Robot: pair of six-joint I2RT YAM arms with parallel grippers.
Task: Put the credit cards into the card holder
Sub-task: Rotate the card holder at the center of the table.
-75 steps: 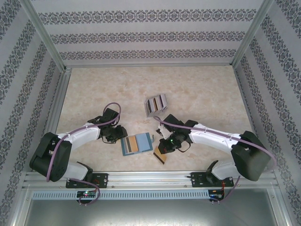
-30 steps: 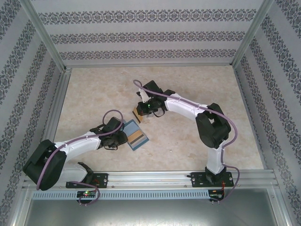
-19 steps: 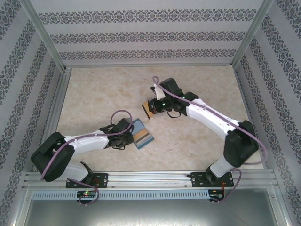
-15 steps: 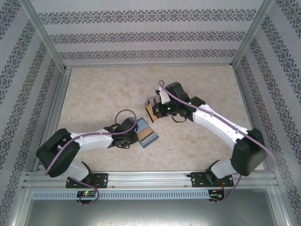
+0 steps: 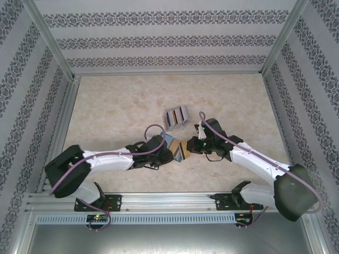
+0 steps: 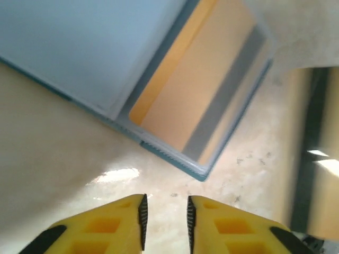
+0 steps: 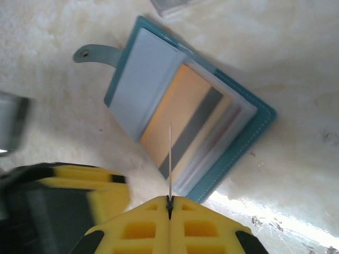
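Note:
The teal-blue card holder (image 7: 249, 135) lies open on the table, pale blue inside, with an orange card with a grey stripe (image 7: 180, 114) in one pocket. My right gripper (image 7: 170, 200) is shut on a thin credit card (image 7: 170, 156), seen edge-on and standing just over the holder's near pockets. In the left wrist view that held card (image 6: 320, 159) hangs at the right edge. My left gripper (image 6: 165, 217) is open and holds nothing, a short way from the holder's corner (image 6: 204, 172). From above, both grippers (image 5: 165, 155) (image 5: 192, 146) flank the holder (image 5: 170, 142).
A pale grey slotted rack (image 5: 176, 115) with several cards stands just behind the holder. The left gripper's yellow finger (image 7: 69, 193) sits close beside my right gripper. Aluminium frame rails (image 5: 159, 200) border the table; open marble surface lies to the far left and right.
The right arm swung from the rack down to the card holder with a card in its grip. The left arm and the holder shifted right, toward the table's middle.

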